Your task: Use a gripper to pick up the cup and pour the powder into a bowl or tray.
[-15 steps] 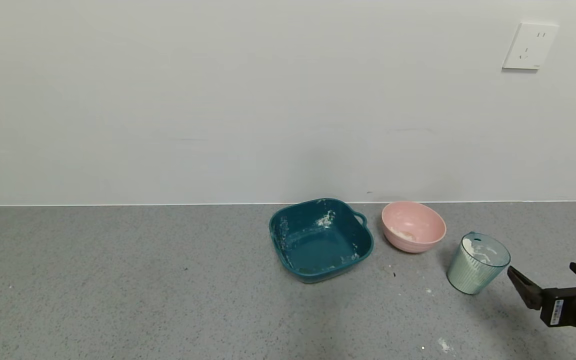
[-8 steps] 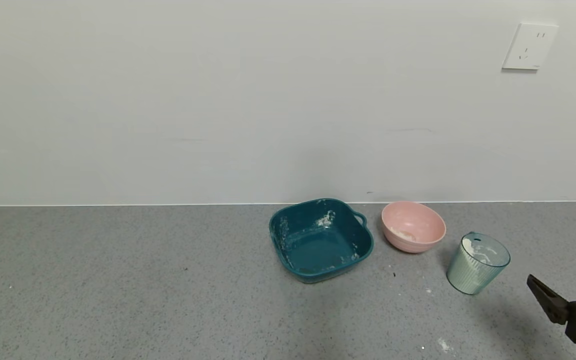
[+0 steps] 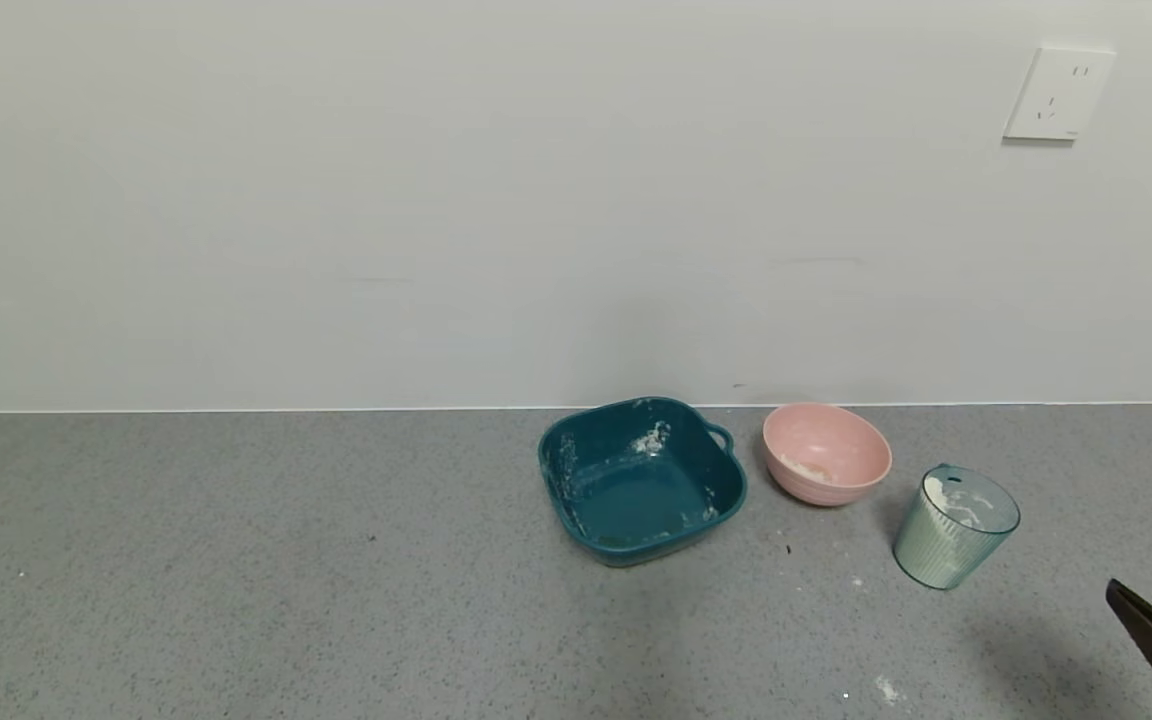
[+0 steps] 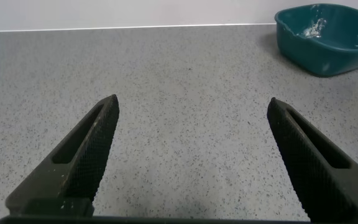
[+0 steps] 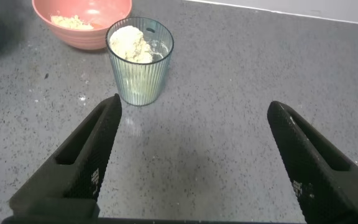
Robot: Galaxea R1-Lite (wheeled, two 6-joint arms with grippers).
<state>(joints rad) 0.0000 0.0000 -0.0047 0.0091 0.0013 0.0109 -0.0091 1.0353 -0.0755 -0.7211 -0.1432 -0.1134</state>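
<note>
The ribbed pale blue-green cup (image 3: 955, 527) stands upright on the grey counter, right of the pink bowl (image 3: 826, 452). White powder (image 5: 130, 43) fills the cup (image 5: 140, 68); a little also lies in the bowl (image 5: 82, 18). My right gripper (image 5: 194, 104) is open and empty, back from the cup and a little to its right, not touching it. In the head view only one of its fingers (image 3: 1151, 630) shows at the bottom right corner. My left gripper (image 4: 192, 101) is open and empty over bare counter, out of the head view.
A dark teal square handled dish (image 3: 641, 482) with powder smears sits left of the pink bowl; it also shows in the left wrist view (image 4: 325, 37). Spilled powder specks (image 3: 886, 688) lie in front of the cup. The white wall rises behind the counter, with a socket (image 3: 1058, 93).
My right gripper has drawn back toward the bottom right, away from the cup, and is nearly out of the head view. The cup, bowl and dish have not moved.
</note>
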